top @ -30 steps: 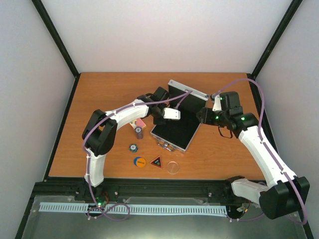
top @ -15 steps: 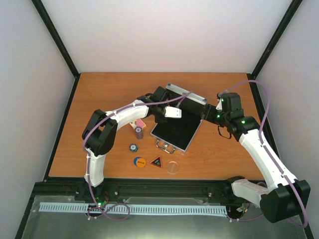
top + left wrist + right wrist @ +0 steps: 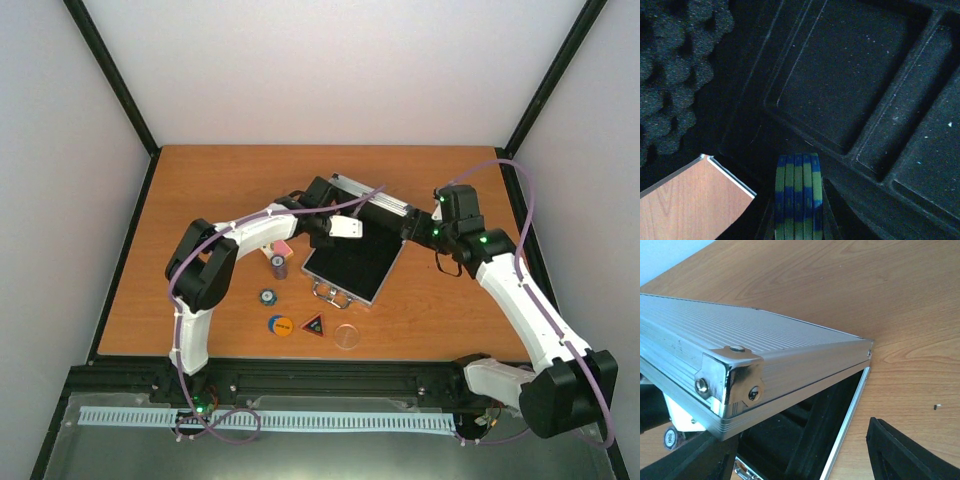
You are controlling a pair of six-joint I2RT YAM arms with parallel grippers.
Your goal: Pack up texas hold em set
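Compared with a second ago, the case's lid (image 3: 372, 195) is sitting lower over the base and showing its ribbed silver top instead of the black inside. The right pincer (image 3: 412, 230) is standing further toward the far edge of the worktop (image 3: 200, 200).

That right pincer is hanging by the lid's right corner with its jaws spread wide and nothing clamped between them. From its wrist view I can't tell whether it's touching the lid at all.

The left pincer (image 3: 798, 215) is reaching in under the lid, clenched on a little stack of blue-and-green chips (image 3: 798, 190), held on edge just above the black compartments of the tray. The egg-crate foam (image 3: 675, 75) of the lid is showing off to one side.

The silver case (image 3: 345, 268) is lying around the middle of the worktop, its metal handle (image 3: 331, 291) pointing toward the near edge.

The other pieces are lying out on the wood on the left side of the case:
- the pink-white card pack (image 3: 284, 246)
- another chip stack (image 3: 279, 266) just beside it
- a lone chip (image 3: 267, 297)

Closer to the near edge, the orange disc (image 3: 281, 324), the black-red triangle (image 3: 314, 324) and the clear disc (image 3: 347, 336) are sitting in a row.
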